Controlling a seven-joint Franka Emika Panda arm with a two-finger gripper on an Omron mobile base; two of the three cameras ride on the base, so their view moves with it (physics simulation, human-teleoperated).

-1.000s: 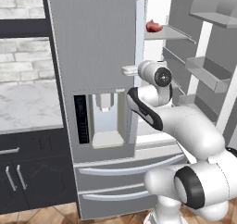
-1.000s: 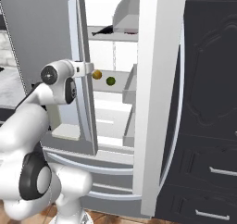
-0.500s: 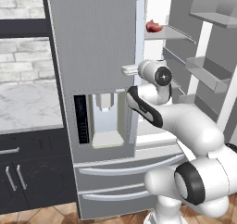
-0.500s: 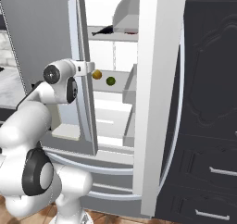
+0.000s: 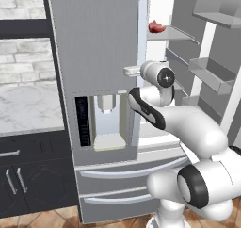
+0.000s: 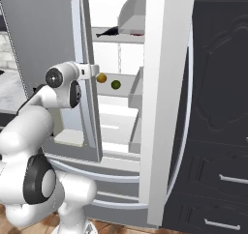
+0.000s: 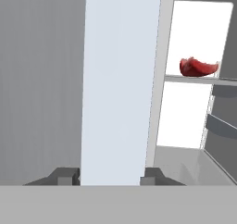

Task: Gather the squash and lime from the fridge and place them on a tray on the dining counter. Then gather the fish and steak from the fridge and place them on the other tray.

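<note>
The fridge (image 5: 99, 57) stands with its left door pulled partly open, the pale door handle (image 7: 118, 84) running between the two finger tips in the hand view — the gripper (image 7: 110, 176) is clenched on that handle, a tip on each side. In the right base view, past the door at about three o'clock from the wrist, the squash (image 6: 101, 77) and the lime (image 6: 116, 84) sit near each other on a middle shelf. Higher, at one o'clock, a dark slim shape that may be the fish (image 6: 109, 32) lies on the top shelf. The steak (image 7: 198, 67) rests on a shelf at two o'clock in the hand view.
</note>
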